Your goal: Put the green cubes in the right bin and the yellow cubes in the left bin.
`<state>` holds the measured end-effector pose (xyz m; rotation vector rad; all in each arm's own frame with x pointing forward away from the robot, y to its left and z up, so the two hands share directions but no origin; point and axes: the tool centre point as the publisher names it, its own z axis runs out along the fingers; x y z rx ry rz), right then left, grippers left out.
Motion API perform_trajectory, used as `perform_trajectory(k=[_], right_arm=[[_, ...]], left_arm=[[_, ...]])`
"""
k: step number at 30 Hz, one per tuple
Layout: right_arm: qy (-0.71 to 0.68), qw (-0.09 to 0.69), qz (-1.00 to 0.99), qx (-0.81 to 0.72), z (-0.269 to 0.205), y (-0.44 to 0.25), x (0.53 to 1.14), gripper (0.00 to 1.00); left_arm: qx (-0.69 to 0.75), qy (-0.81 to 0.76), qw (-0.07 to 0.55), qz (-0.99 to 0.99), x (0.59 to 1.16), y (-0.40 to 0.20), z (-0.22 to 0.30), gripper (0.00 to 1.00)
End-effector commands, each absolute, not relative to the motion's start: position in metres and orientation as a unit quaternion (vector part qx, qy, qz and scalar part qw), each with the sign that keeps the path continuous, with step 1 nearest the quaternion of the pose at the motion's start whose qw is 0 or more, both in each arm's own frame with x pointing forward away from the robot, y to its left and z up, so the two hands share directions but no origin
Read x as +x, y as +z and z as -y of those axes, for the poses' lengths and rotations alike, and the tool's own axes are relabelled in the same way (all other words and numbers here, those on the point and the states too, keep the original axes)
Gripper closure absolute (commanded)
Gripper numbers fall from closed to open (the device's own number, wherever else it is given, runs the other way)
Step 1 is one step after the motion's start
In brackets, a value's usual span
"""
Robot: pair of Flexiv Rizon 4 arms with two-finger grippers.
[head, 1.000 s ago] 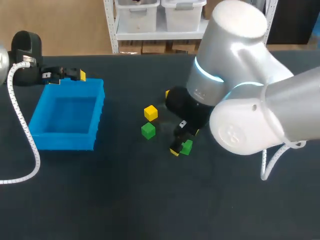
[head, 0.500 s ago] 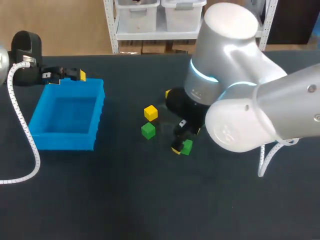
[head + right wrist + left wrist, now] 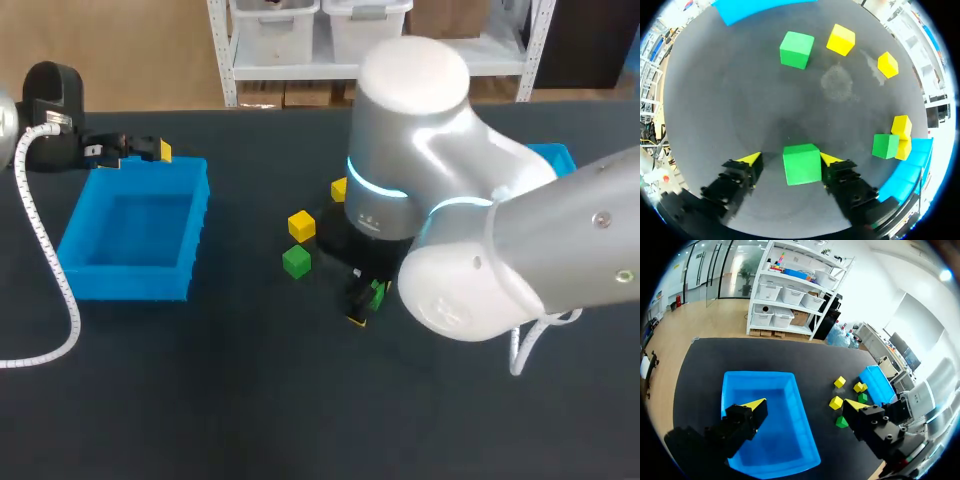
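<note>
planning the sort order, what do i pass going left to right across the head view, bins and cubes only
left bin → yellow cube → half-hidden yellow cube → front green cube → right bin. The other green cube overlaps the first yellow one sideways, so it is left out.
</note>
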<state>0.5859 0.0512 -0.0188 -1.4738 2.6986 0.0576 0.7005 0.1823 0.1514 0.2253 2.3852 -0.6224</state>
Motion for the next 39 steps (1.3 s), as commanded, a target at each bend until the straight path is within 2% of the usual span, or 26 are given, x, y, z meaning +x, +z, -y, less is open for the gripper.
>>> perform_trajectory(k=[1,7,14,23,29,39], right_arm=[[0.012,0.042,-0.880,-0.474,-0.049,-0.017,0.590,1.00],[-0.006,0.067,-0.888,-0.455,-0.041,-0.002,0.607,1.00],[-0.011,0.142,-0.911,-0.387,-0.024,0.049,0.645,1.00],[-0.029,0.233,-0.943,-0.235,0.037,0.118,0.701,1.00],[-0.048,0.236,-0.957,-0.160,0.079,0.119,0.717,1.00],[-0.078,0.188,-0.978,-0.051,0.136,0.082,0.725,1.00]], left_arm=[[0.088,-0.242,0.329,-0.909,0.700,0.150,-0.184,0.00],[0.088,-0.242,0.329,-0.909,0.700,0.150,-0.184,0.00],[0.088,-0.242,0.329,-0.909,0.700,0.150,-0.184,0.00],[0.088,-0.242,0.329,-0.909,0.700,0.150,-0.184,0.00],[0.088,-0.242,0.329,-0.909,0.700,0.150,-0.184,0.00],[0.088,-0.242,0.329,-0.909,0.700,0.150,-0.184,0.00]])
